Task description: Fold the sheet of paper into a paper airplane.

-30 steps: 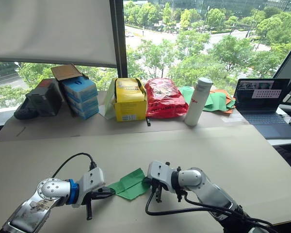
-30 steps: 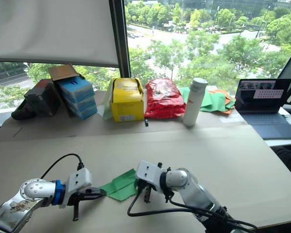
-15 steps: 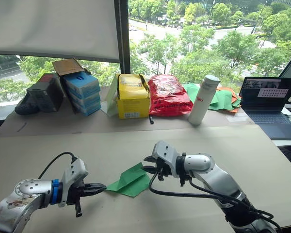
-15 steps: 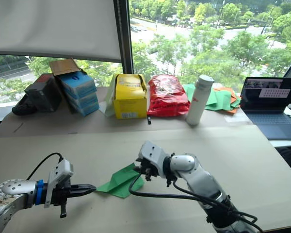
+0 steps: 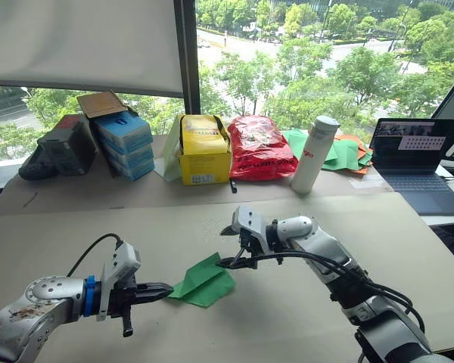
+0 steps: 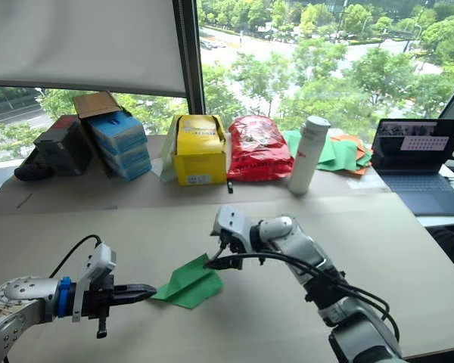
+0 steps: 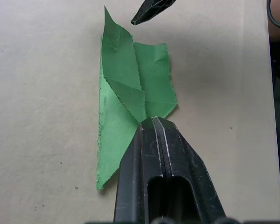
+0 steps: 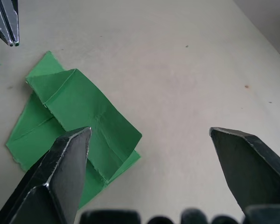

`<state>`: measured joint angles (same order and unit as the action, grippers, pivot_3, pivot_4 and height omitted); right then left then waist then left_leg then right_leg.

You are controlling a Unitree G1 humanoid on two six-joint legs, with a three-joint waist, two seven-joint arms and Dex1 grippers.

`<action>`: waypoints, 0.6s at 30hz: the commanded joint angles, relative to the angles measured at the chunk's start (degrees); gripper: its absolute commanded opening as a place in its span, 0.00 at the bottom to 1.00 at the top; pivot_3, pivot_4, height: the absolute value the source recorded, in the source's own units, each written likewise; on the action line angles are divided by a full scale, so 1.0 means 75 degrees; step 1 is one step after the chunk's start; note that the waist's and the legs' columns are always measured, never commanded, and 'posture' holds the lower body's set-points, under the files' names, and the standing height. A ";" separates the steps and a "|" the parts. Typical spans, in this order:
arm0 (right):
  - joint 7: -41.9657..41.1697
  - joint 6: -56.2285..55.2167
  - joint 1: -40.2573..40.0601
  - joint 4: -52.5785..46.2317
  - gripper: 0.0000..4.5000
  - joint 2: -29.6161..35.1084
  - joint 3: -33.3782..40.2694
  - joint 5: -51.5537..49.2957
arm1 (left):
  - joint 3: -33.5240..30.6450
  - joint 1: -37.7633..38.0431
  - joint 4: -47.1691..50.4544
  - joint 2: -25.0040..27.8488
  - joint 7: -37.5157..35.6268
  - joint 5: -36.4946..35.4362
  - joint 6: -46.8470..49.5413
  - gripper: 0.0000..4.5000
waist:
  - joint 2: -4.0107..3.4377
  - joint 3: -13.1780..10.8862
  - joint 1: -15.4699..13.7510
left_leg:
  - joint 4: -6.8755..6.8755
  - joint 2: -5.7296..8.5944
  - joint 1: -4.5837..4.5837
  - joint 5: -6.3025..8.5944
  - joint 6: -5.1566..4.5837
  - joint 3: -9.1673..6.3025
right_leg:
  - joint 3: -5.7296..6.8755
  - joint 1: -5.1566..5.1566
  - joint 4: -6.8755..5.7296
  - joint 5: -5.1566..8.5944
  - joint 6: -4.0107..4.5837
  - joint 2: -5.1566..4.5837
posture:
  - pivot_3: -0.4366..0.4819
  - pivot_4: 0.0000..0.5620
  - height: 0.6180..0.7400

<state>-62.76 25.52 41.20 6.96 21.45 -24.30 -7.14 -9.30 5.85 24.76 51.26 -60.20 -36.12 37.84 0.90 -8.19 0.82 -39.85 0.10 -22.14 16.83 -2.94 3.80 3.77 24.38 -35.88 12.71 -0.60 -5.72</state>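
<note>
While the left gripper (image 5: 163, 289), fingers closed, hovers near the sheet of paper (image 5: 203, 280) at frame centre, the right gripper (image 8: 149, 154) hovers open.

Left gripper (image 7: 153, 122) fingers cover part of the paper's (image 7: 126, 93) near edge. Laptop (image 5: 415, 162) screen text too small to read. Right gripper (image 8: 149, 140) bases cut by frame edge.

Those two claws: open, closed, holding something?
Left gripper: closed, empty, tip near the sheet of paper.
Right gripper: open, empty, above it.
</note>
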 commanded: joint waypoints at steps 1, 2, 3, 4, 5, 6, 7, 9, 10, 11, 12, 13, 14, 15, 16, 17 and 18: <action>-0.0771 -0.0242 0.0225 0.0242 0.99 -0.0117 0.0031 -0.0399 | -0.0115 0.0059 0.0218 0.0019 -0.0009 -0.0067 -0.0074 0.00 | -0.0001 -0.0001 0.0000 | 0.0000 0.0000 -0.0001 0.0000 0.0000 0.0000 | -0.0002 0.0000 0.0001 0.0000 0.0000 -0.0001 | 0.48 0.27 1.00; -0.0889 -0.0252 0.0234 0.0291 0.99 -0.0156 0.0001 -0.0406 | -0.0116 0.0072 0.0214 0.0012 -0.0005 -0.0060 -0.0091 0.00 | -0.0002 -0.0001 -0.0003 | 0.0000 0.0001 -0.0001 0.0000 0.0000 0.0000 | -0.0004 0.0000 0.0001 0.0000 0.0000 -0.0004 | 0.48 0.27 1.00; -0.0915 -0.0315 0.0234 0.0361 0.99 -0.0198 -0.0048 -0.0329 | -0.0123 0.0094 0.0217 0.0007 0.0001 -0.0051 -0.0112 0.00 | -0.0002 -0.0001 -0.0010 | -0.0001 0.0001 -0.0003 0.0001 -0.0001 0.0000 | -0.0005 0.0000 0.0002 0.0000 0.0000 -0.0006 | 0.48 0.27 1.00; -0.0914 -0.0383 0.0226 0.0437 0.94 -0.0237 -0.0094 -0.0232 | -0.0128 0.0110 0.0219 0.0001 0.0007 -0.0047 -0.0127 0.00 | -0.0002 -0.0001 -0.0010 | -0.0001 0.0002 -0.0004 0.0001 -0.0001 -0.0001 | -0.0006 0.0000 0.0002 0.0000 0.0000 -0.0013 | 0.48 0.27 1.00; -0.0925 -0.0475 0.0211 0.0515 0.87 -0.0272 -0.0131 -0.0148 | -0.0123 0.0109 0.0215 -0.0009 0.0019 -0.0044 -0.0136 0.00 | -0.0002 -0.0001 -0.0010 | -0.0001 0.0002 -0.0003 0.0001 -0.0001 -0.0001 | -0.0007 -0.0001 0.0002 0.0000 -0.0001 -0.0033 | 0.48 0.27 1.00; -0.0921 -0.0543 0.0194 0.0580 0.80 -0.0308 -0.0141 -0.0096 | -0.0113 0.0111 0.0217 -0.0020 0.0033 -0.0038 -0.0145 0.00 | -0.0003 -0.0002 -0.0009 | -0.0001 0.0002 -0.0003 0.0001 -0.0001 -0.0002 | -0.0006 -0.0001 0.0001 0.0000 0.0000 -0.0051 | 0.48 0.27 1.00; -0.0899 -0.0601 0.0180 0.0637 0.73 -0.0332 -0.0155 -0.0050 | -0.0101 0.0120 0.0222 -0.0033 0.0048 -0.0031 -0.0156 0.00 | -0.0004 -0.0002 -0.0006 | -0.0001 0.0003 -0.0002 0.0001 -0.0001 -0.0002 | -0.0003 0.0000 0.0000 0.0000 0.0000 -0.0051 | 0.48 0.27 1.00; -0.0844 -0.0775 0.0156 0.0744 0.57 -0.0332 -0.0220 0.0074 | -0.0056 0.0139 0.0213 -0.0076 0.0086 0.0008 -0.0200 0.00 | -0.0004 -0.0002 -0.0001 | 0.0000 0.0002 -0.0001 -0.0001 0.0003 -0.0002 | -0.0003 0.0001 -0.0002 0.0000 0.0000 -0.0051 | 0.48 0.27 1.00; -0.0829 -0.0840 0.0142 0.0775 0.50 -0.0327 -0.0241 0.0113 | -0.0028 0.0137 0.0199 -0.0096 0.0103 0.0032 -0.0222 0.00 | -0.0004 -0.0002 -0.0002 | 0.0000 0.0002 -0.0001 -0.0003 0.0005 -0.0002 | -0.0003 0.0001 -0.0002 -0.0001 0.0000 -0.0051 | 0.48 0.27 1.00; -0.0823 -0.0902 0.0134 0.0803 0.42 -0.0328 -0.0249 0.0143 | -0.0008 0.0123 0.0183 -0.0110 0.0115 0.0047 -0.0233 0.00 | -0.0004 -0.0002 -0.0002 | 0.0000 0.0003 -0.0001 -0.0003 0.0006 -0.0002 | -0.0002 0.0001 -0.0003 -0.0001 0.0000 -0.0051 | 0.48 0.27 1.00; -0.0821 -0.0936 0.0124 0.0815 0.34 -0.0336 -0.0242 0.0164 | 0.0003 0.0113 0.0172 -0.0123 0.0120 0.0057 -0.0238 0.00 | -0.0004 -0.0002 -0.0002 | 0.0000 0.0003 -0.0001 -0.0003 0.0006 -0.0002 | -0.0002 0.0001 -0.0003 -0.0001 0.0000 -0.0050 | 0.48 0.27 1.00; -0.0825 -0.0954 0.0115 0.0817 0.26 -0.0348 -0.0230 0.0184 | 0.0013 0.0100 0.0155 -0.0132 0.0118 0.0069 -0.0244 0.00 | -0.0004 -0.0002 0.0000 | 0.0000 0.0004 -0.0001 -0.0003 0.0006 -0.0002 | -0.0001 0.0001 -0.0002 -0.0001 0.0000 -0.0051 | 0.48 0.27 1.00; -0.0832 -0.1003 0.0096 0.0791 0.19 -0.0338 -0.0236 0.0216 | 0.0033 0.0100 0.0127 -0.0142 0.0109 0.0109 -0.0281 0.00 | -0.0004 -0.0002 0.0001 | 0.0000 0.0004 -0.0001 -0.0003 0.0007 -0.0002 | -0.0001 0.0001 -0.0003 -0.0001 0.0000 -0.0051 | 0.48 0.27 1.00; -0.0823 -0.1062 0.0070 0.0749 0.10 -0.0319 -0.0242 0.0252 | 0.0057 0.0097 0.0081 -0.0155 0.0093 0.0146 -0.0325 0.00 | -0.0004 -0.0002 0.0002 | 0.0000 0.0003 -0.0001 -0.0003 0.0007 -0.0002 | -0.0001 0.0001 -0.0002 -0.0001 0.0000 -0.0050 | 0.48 0.27 1.00; -0.0834 -0.1071 0.0031 0.0670 0.03 -0.0285 -0.0247 0.0264 | 0.0080 0.0095 0.0035 -0.0165 0.0078 0.0186 -0.0372 0.00 | -0.0004 -0.0002 0.0001 | 0.0000 0.0003 0.0000 -0.0003 0.0007 -0.0002 | -0.0001 0.0001 -0.0003 -0.0001 0.0000 -0.0050 | 0.48 0.27 1.00; -0.0832 -0.1124 -0.0007 0.0594 0.00 -0.0236 -0.0267 0.0315 | 0.0098 0.0086 -0.0002 -0.0171 0.0060 0.0218 -0.0414 0.00 | -0.0004 -0.0002 -0.0001 | 0.0000 0.0003 0.0000 -0.0004 0.0008 -0.0002 | -0.0001 0.0001 -0.0003 -0.0001 0.0000 -0.0050 | 0.48 0.27 1.00; -0.0839 -0.1149 -0.0044 0.0522 0.00 -0.0196 -0.0277 0.0342 | 0.0109 0.0073 -0.0034 -0.0176 0.0046 0.0235 -0.0441 0.00 | -0.0004 -0.0002 -0.0006 | 0.0000 0.0004 -0.0001 -0.0004 0.0008 -0.0002 | -0.0001 0.0001 -0.0003 -0.0001 0.0000 -0.0051 | 0.48 0.27 1.00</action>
<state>-68.65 18.62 41.15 13.37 19.44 -26.52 -4.66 -8.53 6.76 24.18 49.96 -59.44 -34.60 35.73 0.87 -8.21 0.77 -39.85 0.12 -22.15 16.80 -2.88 3.79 3.76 24.39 -35.90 12.71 -0.60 -6.11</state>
